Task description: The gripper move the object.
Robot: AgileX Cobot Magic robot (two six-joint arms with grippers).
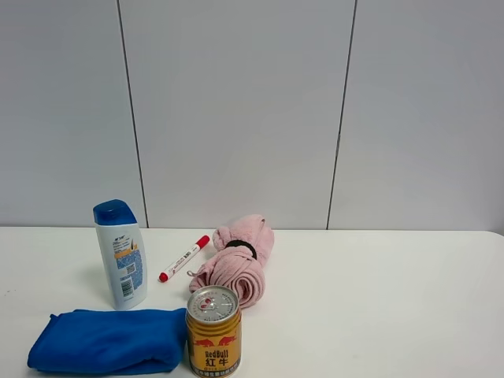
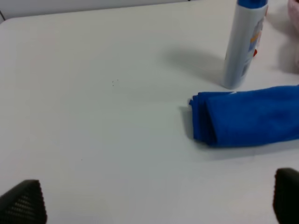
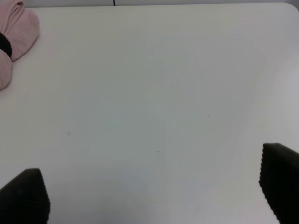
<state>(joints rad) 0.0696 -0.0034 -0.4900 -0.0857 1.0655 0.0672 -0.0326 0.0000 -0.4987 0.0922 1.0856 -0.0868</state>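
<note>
The gold drink can (image 1: 213, 331) with a red bulls logo and silver pull-tab top stands upright at the front of the white table (image 1: 378, 299), just right of a folded blue cloth (image 1: 110, 340). Neither arm shows in the exterior high view. In the left wrist view my left gripper (image 2: 154, 200) is open over bare table, its fingertips (image 2: 23, 201) far apart; the can does not show there. In the right wrist view my right gripper (image 3: 154, 196) is open and empty, fingertips (image 3: 25, 196) wide apart over bare table. The can is out of that view too.
A white bottle with a blue cap (image 1: 120, 253) stands behind the blue cloth; both show in the left wrist view, bottle (image 2: 244, 44) and cloth (image 2: 247, 116). A red marker (image 1: 183, 258) and a rolled pink towel (image 1: 236, 260) lie behind the can; the towel's edge (image 3: 16, 37) shows in the right wrist view.
</note>
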